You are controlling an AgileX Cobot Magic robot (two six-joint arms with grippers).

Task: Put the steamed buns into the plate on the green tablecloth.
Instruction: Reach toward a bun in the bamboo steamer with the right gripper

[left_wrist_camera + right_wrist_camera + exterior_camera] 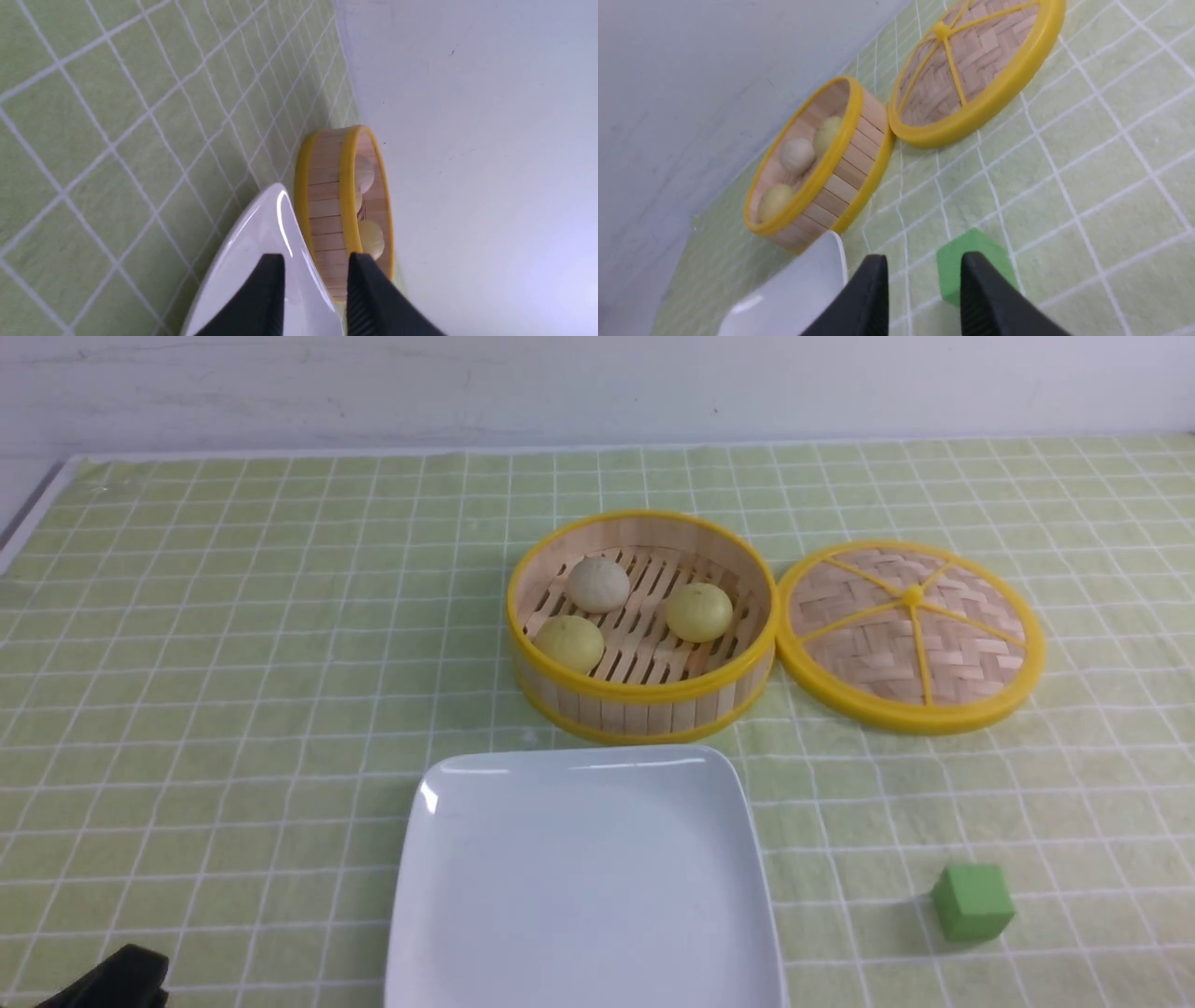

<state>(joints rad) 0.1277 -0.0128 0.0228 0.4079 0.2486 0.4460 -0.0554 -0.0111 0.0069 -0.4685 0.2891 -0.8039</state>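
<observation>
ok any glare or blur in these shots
Front view: sharp, one glare spot on the plate at its far-left corner. Left wrist view: a bright streak on the plate rim. Right wrist view: the plate corner and steamed buns look soft.

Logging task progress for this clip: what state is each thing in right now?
plate: empty.
steamer basket: uncovered.
steamed buns: all three inside the basket.
lid: off, flat beside the basket.
green cube: resting on the green tablecloth.
left end effector: open, empty.
right end effector: open, empty.
</observation>
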